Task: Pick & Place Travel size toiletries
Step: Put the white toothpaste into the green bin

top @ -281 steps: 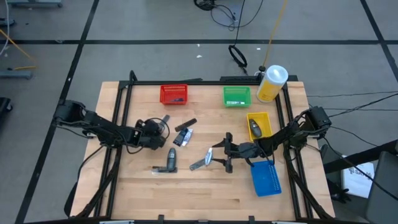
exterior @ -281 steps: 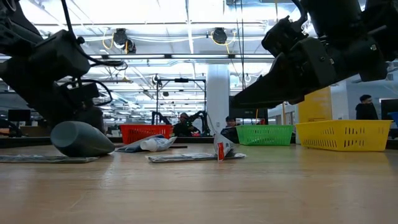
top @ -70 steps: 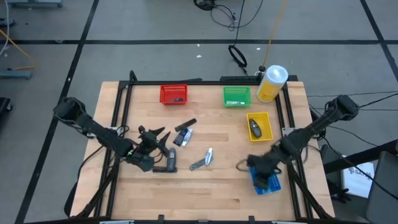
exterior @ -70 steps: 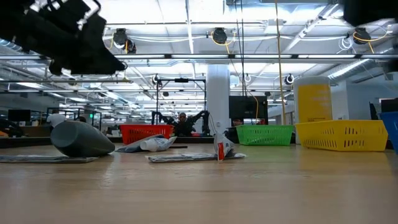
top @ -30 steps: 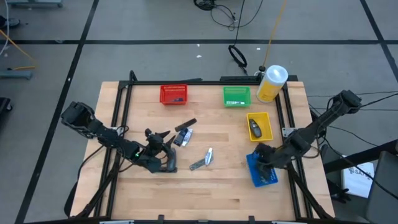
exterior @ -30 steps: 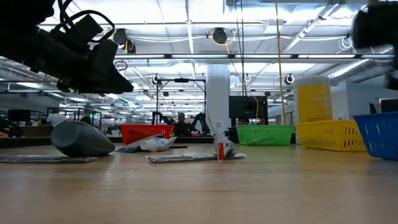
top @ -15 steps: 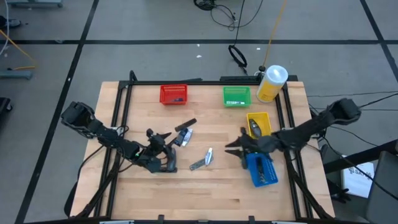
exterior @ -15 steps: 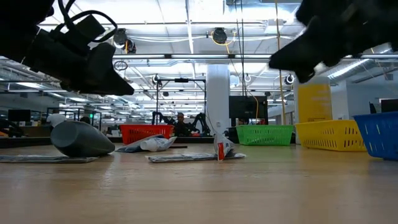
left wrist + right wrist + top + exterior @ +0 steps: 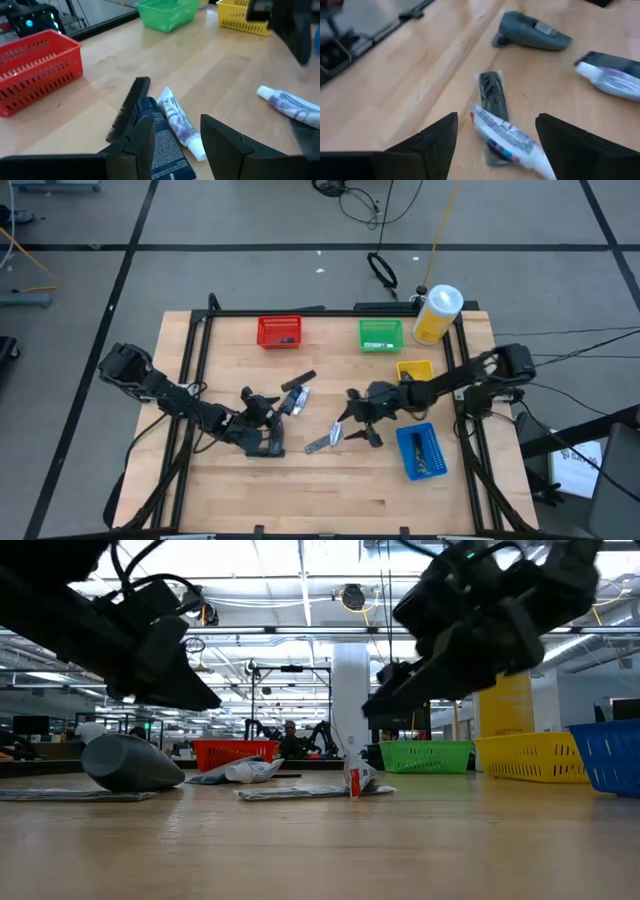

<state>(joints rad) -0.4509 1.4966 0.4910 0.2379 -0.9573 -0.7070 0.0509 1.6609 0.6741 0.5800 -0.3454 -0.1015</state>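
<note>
Several small tubes and sachets [image 9: 322,442] remain on the wooden surface [image 9: 330,490]; right hand [image 9: 356,423] hovers over them, spread and empty; left hand [image 9: 268,412] half-open, empty.

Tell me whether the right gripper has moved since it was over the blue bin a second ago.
Yes. In the high view the right gripper has swung away from the blue bin toward the table's middle, now above the small tube, jaws open.
</note>
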